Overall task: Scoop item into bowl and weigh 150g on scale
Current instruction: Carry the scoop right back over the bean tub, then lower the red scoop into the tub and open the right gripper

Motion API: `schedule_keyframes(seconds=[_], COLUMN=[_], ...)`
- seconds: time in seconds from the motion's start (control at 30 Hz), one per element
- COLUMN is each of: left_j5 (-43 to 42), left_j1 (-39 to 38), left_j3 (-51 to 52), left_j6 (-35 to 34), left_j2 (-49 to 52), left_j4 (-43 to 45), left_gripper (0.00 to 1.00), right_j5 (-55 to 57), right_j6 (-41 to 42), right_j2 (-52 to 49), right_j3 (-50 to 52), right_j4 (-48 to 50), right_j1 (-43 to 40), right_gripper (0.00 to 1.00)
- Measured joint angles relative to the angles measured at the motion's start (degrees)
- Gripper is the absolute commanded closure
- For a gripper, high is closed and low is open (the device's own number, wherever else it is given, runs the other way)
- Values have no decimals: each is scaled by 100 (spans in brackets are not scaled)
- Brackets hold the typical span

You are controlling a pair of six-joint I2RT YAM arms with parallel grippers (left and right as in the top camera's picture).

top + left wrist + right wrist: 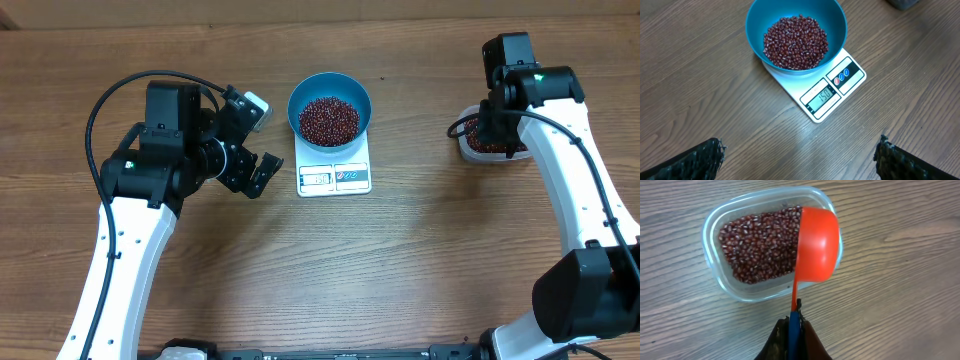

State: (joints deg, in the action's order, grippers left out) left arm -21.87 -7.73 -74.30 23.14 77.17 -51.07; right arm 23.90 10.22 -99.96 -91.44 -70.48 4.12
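My left gripper [262,140] hangs wide open and grips nothing. It is just left of the scale [335,178] and apart from it. In the left wrist view, my two dark fingers [695,162] frame the wood of the table [715,100] below the scale.

My right gripper [793,325] is clenched on the thin handle of an orange scoop [815,245]. The scoop's cup hangs over one end of a clear tub [710,235] and hides part of the rim there. I cannot tell whether the cup holds anything. The tub is partly filled with beans [760,247]. It sits well to the right of the scale, and from overhead my right arm covers most of it.

The blue bowl [755,25] stands on the back half of the scale, overhanging its edges. More beans [796,41] are heaped inside it, below the rim.

The front strip of the scale is uncovered. Its display [821,95] reads 150. Beside it is a panel with small red and blue buttons [841,76], whose markings are too small to read.
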Motion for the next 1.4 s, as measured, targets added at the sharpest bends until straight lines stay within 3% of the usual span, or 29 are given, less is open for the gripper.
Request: schedule_keyframes(seconds=[0.3,0.47,0.53,0.63,0.7,0.83,1.1,1.4], left_j5=[0,0,0,0,0,0,0,0], left_j1=[0,0,0,0,0,0,0,0], left_j3=[0,0,0,0,0,0,0,0], left_j6=[2,2,2,0,2,0,2,2], left_j2=[0,0,0,0,0,0,0,0], left_j4=[0,0,0,2,0,2,0,2], left_gripper=[1,1,1,0,0,0,0,0], right_j5=[-1899,-3101,-3471,-3882,-4065,-4275,-4247,-3272], right_j6=[151,225,302,317,361,369,343,643], right_j2=[0,15,15,15,15,15,15,15], right_j3=[2,280,509,807,935,997,1001,1003], right_j4=[463,984,1154,1294,1331,1270,905,684], right_j1=[-706,-1274,-1412,-1545,-1598,-1668,-1711,-1716], right_gripper=[96,88,68,53,30,0,0,0])
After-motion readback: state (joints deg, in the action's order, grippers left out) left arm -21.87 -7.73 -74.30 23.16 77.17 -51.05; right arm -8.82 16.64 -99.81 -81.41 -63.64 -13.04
